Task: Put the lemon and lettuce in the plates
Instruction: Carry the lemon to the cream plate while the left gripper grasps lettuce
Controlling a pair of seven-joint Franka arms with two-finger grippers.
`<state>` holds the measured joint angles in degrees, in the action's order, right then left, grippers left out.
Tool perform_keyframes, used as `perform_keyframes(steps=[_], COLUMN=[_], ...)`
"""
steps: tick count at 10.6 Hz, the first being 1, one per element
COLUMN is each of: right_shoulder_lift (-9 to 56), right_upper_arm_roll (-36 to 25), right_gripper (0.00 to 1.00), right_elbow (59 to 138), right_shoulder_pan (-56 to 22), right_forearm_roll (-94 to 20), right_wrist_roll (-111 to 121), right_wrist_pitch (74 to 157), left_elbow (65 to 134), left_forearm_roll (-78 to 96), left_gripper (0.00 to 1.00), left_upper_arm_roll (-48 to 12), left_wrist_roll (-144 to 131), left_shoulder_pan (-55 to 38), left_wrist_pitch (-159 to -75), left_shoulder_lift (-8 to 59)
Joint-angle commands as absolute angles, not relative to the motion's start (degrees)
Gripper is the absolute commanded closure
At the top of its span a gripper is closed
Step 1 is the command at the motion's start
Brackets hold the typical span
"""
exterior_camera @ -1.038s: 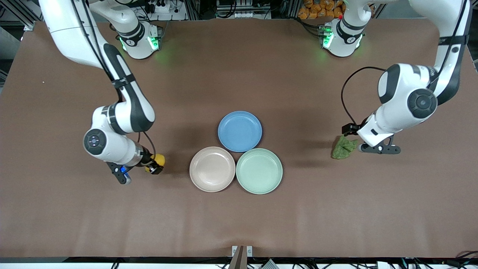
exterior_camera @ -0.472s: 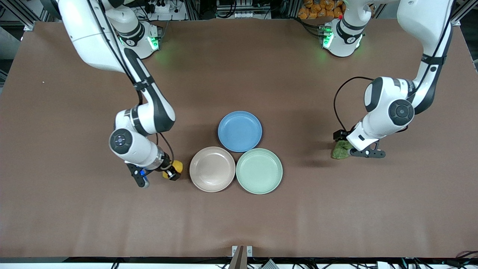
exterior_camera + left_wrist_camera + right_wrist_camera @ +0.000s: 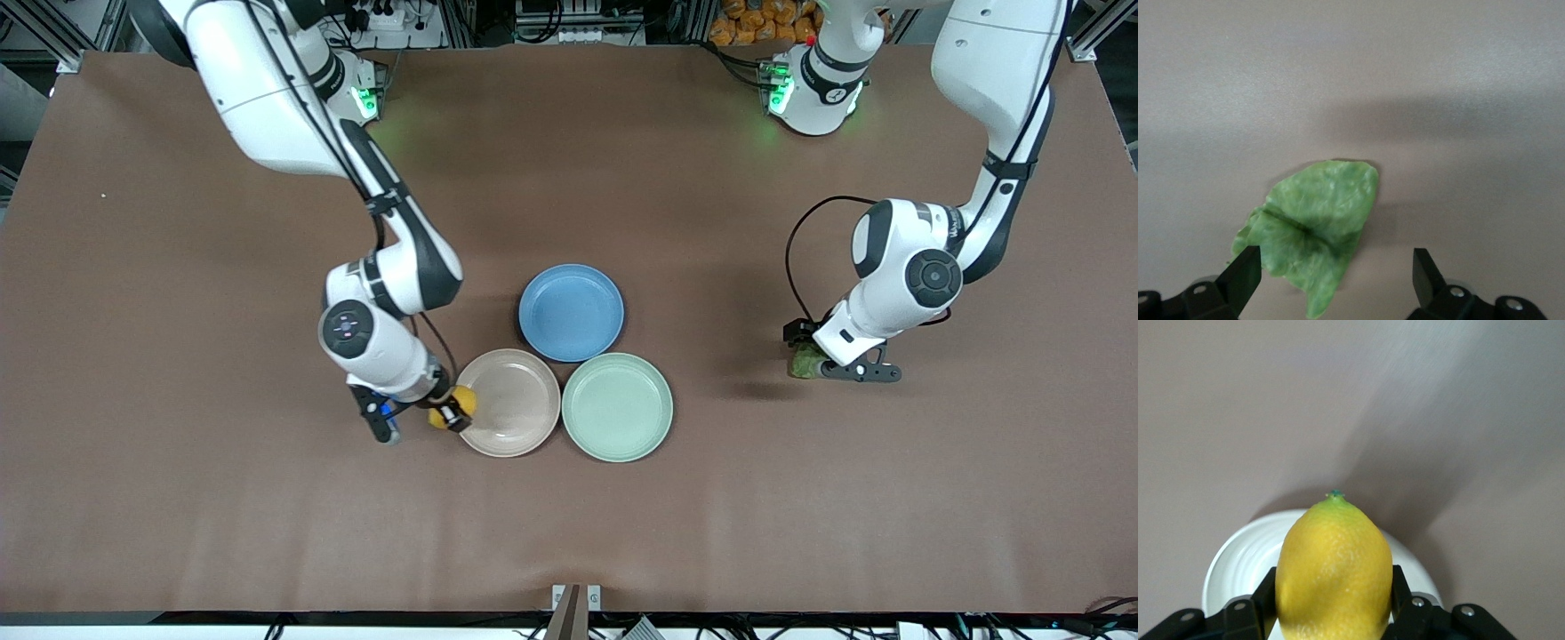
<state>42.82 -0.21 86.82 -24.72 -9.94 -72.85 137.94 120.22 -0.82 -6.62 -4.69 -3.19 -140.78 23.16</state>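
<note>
My right gripper (image 3: 450, 412) is shut on the yellow lemon (image 3: 459, 402) and holds it over the rim of the pinkish-beige plate (image 3: 511, 404), at the edge toward the right arm's end. In the right wrist view the lemon (image 3: 1335, 567) sits between the fingers with the plate (image 3: 1231, 567) under it. The mint green plate (image 3: 617, 407) lies beside the beige one. My left gripper (image 3: 816, 357) is low over the lettuce (image 3: 803, 364), which it mostly hides. In the left wrist view the gripper (image 3: 1335, 275) is open, with the lettuce (image 3: 1310, 223) lying on the table between its fingers.
A blue plate (image 3: 571, 312) touches both task plates and lies farther from the front camera than they do. The brown table (image 3: 569, 533) stretches wide around the plates and toward the front edge.
My right gripper has carried the lemon across the table to the beige plate's rim. My left gripper has shifted over the lettuce and now covers most of it.
</note>
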Motion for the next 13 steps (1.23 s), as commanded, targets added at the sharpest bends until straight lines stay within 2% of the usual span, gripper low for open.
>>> perform_keyframes(steps=[1, 4, 5, 6, 8, 10, 11, 12, 13], right_shoulder_lift=[46.9, 47.0, 47.1, 47.1, 47.0, 46.9, 46.8, 46.6, 46.3], right_upper_arm_roll=[-0.7, -0.7, -0.7, -0.7, -0.9, -1.1, -1.1, -1.1, -1.7], right_gripper=[1.00, 0.99, 0.93, 0.70, 0.00, 0.00, 0.00, 0.00, 0.00], right_elbow=[81.3, 81.4, 81.4, 81.4, 81.6, 81.6, 81.8, 81.8, 82.0], right_shoulder_pan=[-27.6, -28.7, -28.8, -28.8, -29.4, -30.2, -30.1, -29.5, -29.4], right_forearm_roll=[-10.1, -10.1, -10.1, -10.0, -9.5, -4.9, -4.5, -4.5, -4.6], right_wrist_roll=[-76.5, -78.1, -78.1, -78.2, -78.1, -78.1, -78.1, -78.0, -78.0], right_wrist_pitch=[138.9, 140.4, 140.4, 140.4, 140.4, 139.8, 139.7, 139.6, 139.3], left_elbow=[120.3, 120.3, 120.3, 120.3, 120.3, 120.1, 119.9, 119.8, 119.6], left_forearm_roll=[-2.5, -5.1, -5.5, -6.7, -7.3, -8.2, -9.6, -9.8, -10.2], left_gripper=[0.00, 0.00, 0.00, 0.00, 0.00, 0.00, 0.15, 0.38, 0.44], left_upper_arm_roll=[-6.7, -6.6, -6.6, -6.6, -6.6, -6.6, -6.6, -6.6, -6.6], left_wrist_roll=[-5.6, -5.2, -5.1, -5.0, -4.9, -4.7, -4.7, -4.7, -4.0], left_shoulder_pan=[-3.3, -3.0, -2.9, -2.6, -2.5, -2.8, -2.8, -2.7, -2.7], left_wrist_pitch=[-143.4, -145.7, -146.1, -147.3, -147.7, -147.7, -147.7, -147.7, -147.6], left_shoulder_lift=[25.0, 26.7, 27.4, 28.4, 28.7, 29.1, 29.1, 29.1, 29.2])
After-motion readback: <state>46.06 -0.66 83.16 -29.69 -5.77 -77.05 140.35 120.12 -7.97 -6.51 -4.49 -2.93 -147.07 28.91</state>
